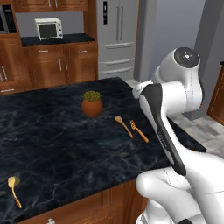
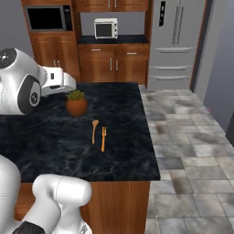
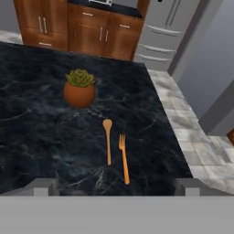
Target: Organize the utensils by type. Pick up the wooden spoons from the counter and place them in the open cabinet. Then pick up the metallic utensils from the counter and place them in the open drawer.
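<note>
Dark marble counter (image 3: 41,137) — sorting not started.
Wooden spoon (image 3: 108,139), fork (image 3: 124,157) and second spoon (image 1: 13,188) lie untouched; gripper (image 3: 116,187) jaws spread (nothing held).

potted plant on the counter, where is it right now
The potted plant stands on the dark counter, beyond the wooden spoon and fork and apart from both, toward the cabinet side in the hand view.

White arm folded high above its base, elbow bent, claw (image 3: 117,187) spread wide, empty, angled downward
</note>
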Motion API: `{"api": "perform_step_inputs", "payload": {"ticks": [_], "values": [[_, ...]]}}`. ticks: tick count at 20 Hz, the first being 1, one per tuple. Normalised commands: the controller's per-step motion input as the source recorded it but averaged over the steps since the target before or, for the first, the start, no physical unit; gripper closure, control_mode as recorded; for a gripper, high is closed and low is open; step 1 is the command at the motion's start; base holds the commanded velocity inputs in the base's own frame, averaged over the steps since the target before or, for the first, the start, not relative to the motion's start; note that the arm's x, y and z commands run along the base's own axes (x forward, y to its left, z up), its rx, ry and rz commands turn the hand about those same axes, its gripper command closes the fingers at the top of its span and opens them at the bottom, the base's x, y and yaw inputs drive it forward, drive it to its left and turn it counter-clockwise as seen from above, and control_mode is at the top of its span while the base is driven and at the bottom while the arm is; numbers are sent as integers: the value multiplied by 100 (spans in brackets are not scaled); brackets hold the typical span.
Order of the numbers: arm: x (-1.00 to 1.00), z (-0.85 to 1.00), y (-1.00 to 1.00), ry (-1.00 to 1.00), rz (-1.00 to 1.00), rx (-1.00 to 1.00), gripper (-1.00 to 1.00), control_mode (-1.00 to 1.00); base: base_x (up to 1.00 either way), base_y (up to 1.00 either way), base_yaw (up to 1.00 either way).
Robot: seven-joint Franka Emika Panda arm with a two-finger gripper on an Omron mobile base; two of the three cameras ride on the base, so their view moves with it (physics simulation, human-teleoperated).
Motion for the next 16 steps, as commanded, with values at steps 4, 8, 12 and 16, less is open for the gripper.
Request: {"api": "perform_step_inputs", "payload": {"ticks": [4, 8, 12, 16], "values": [[53, -22, -2, 4, 0, 0, -100, -100, 0, 0, 0], [52, -39, 1, 12, 0, 0, -100, -100, 0, 0, 0], [46, -49, 1, 12, 0, 0, -100, -100, 0, 0, 0], [46, -51, 3, 11, 0, 0, -100, -100, 0, 0, 0]]}}
